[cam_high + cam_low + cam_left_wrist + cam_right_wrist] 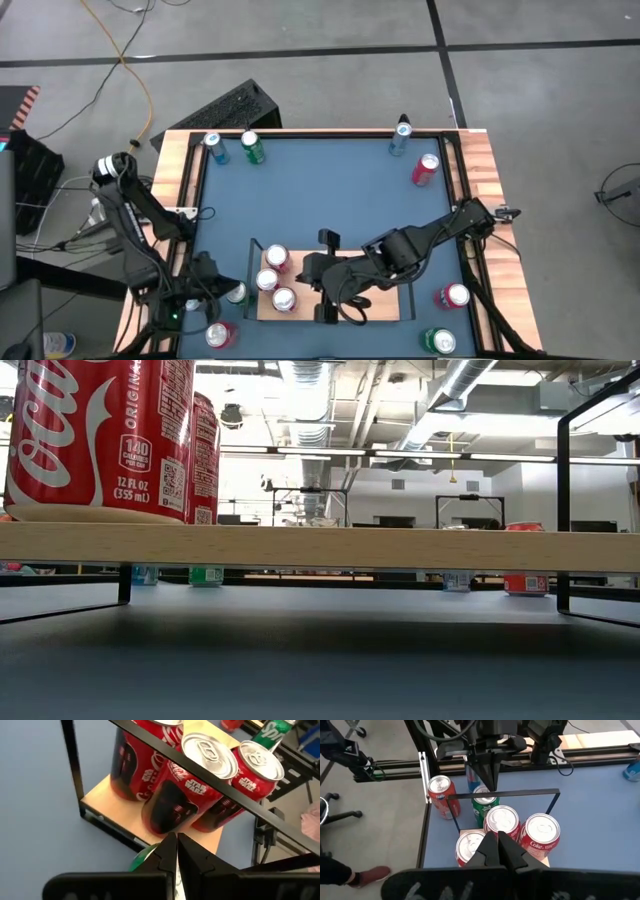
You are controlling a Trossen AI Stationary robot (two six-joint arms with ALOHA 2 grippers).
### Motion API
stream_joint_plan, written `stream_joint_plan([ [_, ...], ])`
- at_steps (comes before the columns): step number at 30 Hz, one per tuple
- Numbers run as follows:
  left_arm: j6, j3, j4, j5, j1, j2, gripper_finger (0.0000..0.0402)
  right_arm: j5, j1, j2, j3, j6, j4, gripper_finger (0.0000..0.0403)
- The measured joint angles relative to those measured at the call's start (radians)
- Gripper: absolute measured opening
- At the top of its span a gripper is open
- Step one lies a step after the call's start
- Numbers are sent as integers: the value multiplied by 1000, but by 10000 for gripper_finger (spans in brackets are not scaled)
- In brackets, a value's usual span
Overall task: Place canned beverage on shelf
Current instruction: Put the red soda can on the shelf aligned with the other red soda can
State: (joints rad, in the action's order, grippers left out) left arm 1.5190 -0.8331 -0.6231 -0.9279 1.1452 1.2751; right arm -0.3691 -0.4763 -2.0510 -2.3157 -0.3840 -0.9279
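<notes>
In the low view the red cans (100,435) are cut off at the top, and far cans under the shelf (320,547) are mostly hidden.

even, bright overhead light; ceiling strip lights (330,452) glare in low view. soft shadow under shelf (330,547). near red can (100,435) slightly soft. can tops (209,753) glint. wrist fingers blurred close up.
</notes>
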Motion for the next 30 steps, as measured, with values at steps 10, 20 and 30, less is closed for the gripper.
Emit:
stream_joint_plan([
  [10, -235, 22, 122, 50, -72, 1, 0, 0, 0, 0, 0, 0, 9, 0],
  [20, -424, 22, 187, 68, -121, 1, 0, 0, 1, 0, 0, -1, 22, 0],
  [30, -501, 22, 207, 51, -145, 1, 0, -1, -7, 2, 23, -2, 49, 0],
])
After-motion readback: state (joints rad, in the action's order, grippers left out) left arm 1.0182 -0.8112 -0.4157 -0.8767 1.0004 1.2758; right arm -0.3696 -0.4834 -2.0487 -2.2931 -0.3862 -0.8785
